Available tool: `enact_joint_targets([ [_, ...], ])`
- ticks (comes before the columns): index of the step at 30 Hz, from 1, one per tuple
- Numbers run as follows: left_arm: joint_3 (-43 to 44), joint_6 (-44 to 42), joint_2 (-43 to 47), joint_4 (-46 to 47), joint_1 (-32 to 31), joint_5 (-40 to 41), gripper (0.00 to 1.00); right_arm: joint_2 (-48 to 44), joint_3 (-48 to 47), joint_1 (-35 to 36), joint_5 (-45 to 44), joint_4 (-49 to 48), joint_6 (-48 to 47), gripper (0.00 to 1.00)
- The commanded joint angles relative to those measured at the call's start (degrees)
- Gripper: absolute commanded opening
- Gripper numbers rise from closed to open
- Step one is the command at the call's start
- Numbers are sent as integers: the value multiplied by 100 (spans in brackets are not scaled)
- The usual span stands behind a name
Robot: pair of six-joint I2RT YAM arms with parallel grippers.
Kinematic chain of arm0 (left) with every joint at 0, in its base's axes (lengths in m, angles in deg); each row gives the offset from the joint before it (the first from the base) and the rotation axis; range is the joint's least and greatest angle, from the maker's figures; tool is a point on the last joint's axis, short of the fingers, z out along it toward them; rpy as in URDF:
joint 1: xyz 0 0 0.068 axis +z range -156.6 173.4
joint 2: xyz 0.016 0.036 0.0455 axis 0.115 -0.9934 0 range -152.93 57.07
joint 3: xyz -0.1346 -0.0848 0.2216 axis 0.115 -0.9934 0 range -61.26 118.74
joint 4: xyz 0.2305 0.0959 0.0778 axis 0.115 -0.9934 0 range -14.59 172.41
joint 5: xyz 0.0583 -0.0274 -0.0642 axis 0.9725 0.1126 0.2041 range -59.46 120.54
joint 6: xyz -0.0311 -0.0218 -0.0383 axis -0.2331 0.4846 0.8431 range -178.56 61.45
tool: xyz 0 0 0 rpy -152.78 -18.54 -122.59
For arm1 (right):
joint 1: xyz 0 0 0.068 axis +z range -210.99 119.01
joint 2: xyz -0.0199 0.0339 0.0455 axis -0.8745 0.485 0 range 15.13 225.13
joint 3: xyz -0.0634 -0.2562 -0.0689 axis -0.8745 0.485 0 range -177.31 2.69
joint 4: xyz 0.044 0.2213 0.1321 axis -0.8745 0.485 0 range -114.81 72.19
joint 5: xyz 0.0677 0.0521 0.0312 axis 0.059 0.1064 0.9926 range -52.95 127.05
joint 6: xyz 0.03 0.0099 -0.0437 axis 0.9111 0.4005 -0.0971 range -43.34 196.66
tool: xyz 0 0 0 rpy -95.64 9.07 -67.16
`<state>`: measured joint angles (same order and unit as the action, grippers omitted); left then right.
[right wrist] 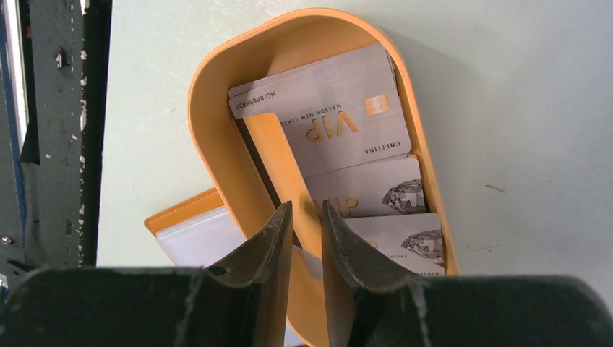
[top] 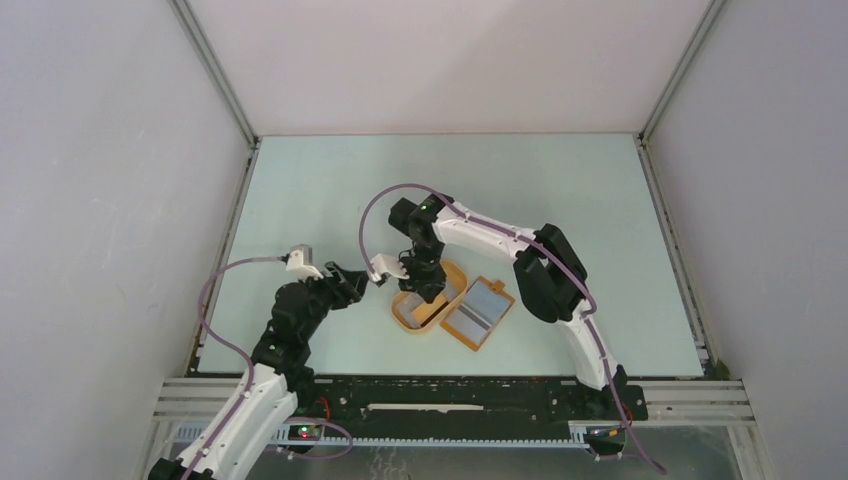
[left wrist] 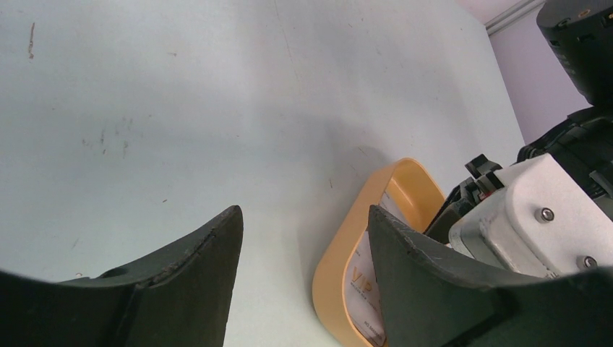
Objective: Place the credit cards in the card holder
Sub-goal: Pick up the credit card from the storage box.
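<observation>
Left gripper (left wrist: 303, 217), lower middle: jaws wide apart, beside tray (left wrist: 340, 253). Right gripper (right wrist: 305, 213), low centre over cards (right wrist: 340, 123) in tray: jaws nearly together, and I can't tell if they grip anything. Wallet (top: 478, 312) lies open just right of tray.

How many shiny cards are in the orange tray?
4, all in the orange tray: the top card, the middle card, the lowest card, and a tilted one reflecting orange by the right gripper. Others may hide underneath.

- I see a pale blue-green table (top: 300, 200), faintly scuffed.
- An oval orange tray (top: 400, 318) lies on it.
- The orange card holder (top: 478, 313) lies open just right of it.
</observation>
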<state>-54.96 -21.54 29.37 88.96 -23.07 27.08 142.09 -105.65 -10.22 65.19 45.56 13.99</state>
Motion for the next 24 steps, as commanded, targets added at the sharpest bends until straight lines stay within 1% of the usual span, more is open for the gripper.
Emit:
enact_joint_targets([
  [1,-203,-138,53,111,56,-96,69,-397,162,87,18,265,-128,29],
  [24,-216,-125,10,154,56,-226,69,-1019,889,142,-2,283,-400,32],
])
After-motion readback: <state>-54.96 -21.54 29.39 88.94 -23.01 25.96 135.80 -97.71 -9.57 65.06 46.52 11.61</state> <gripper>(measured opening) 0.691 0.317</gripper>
